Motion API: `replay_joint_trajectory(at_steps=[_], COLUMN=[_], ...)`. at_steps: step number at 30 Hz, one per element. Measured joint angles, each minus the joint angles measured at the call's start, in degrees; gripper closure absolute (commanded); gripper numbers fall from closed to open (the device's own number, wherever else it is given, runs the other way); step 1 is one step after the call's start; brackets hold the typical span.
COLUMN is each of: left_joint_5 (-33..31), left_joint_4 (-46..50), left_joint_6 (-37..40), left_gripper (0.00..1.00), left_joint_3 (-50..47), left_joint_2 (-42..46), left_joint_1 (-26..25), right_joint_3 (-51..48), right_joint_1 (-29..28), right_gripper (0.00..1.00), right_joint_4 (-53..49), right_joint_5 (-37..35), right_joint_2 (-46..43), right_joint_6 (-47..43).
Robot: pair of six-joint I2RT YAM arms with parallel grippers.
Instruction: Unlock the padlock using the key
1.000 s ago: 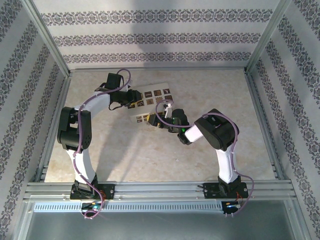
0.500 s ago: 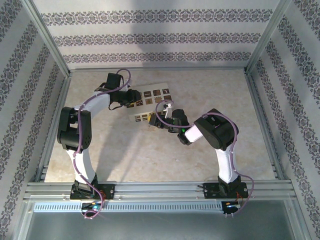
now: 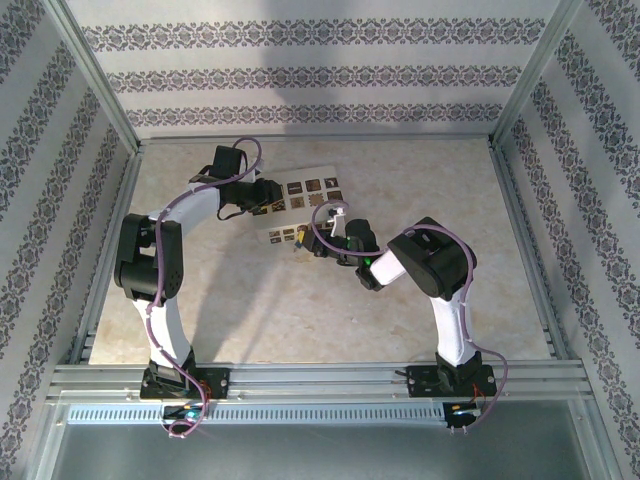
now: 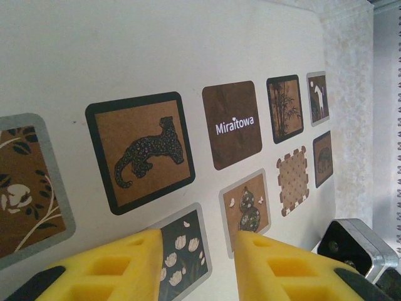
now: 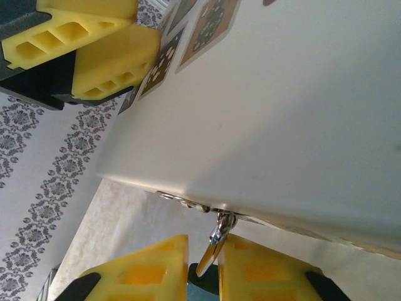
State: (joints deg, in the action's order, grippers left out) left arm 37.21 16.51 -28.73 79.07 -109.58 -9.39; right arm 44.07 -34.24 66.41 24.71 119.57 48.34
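Right wrist cam, R jaws pinching key [image 5: 212, 243], at box [image 5: 282, 125] edge

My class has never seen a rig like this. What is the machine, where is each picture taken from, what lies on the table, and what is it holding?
These are two robot arms bolted at the near edge of a table, each ending in a yellow two-finger gripper. The wide picture comes from a fixed camera above and behind the arms. The two close-ups come from cameras on the wrists, each looking along that arm's own fingers. On the table lies a white card printed with small pictures. The left gripper is over the card with its fingers apart, holding nothing. The right gripper is at the card's near edge, pinching a small metal key.
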Motion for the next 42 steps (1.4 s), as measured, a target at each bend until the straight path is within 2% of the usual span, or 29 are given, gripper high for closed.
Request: replay_joint_trajectory(at_steps=[5,17,24,42], left_joint_5=[0.0,0.5,0.2,0.1], left_joint_4=[0.0,-2.9,-5.1,-8.3], left_joint_6=[0.0,0.0,-0.2,-0.5], left_gripper=[0.65,0.65,0.65,0.65], left_joint_3=[0.0,-3.7,-8.0,-11.4], left_joint_2=[0.0,2.0,4.9,6.8], left_joint_1=[0.0,-0.2,-0.8,-2.0], right_joint_3=[-0.3,-1.8,-2.8,-3.3], right_joint_1=[0.0,0.4,0.8,2.3], right_gripper=[0.91,0.95,0.96,0.96], right_joint_4=[0.3,1.7,2.7,5.0], right_joint_5=[-0.3,-2.1,-3.9,-10.4], right_joint_2=[0.0,-0.1,-0.5,-0.7], right_joint_6=[0.0,1.6,4.9,8.5])
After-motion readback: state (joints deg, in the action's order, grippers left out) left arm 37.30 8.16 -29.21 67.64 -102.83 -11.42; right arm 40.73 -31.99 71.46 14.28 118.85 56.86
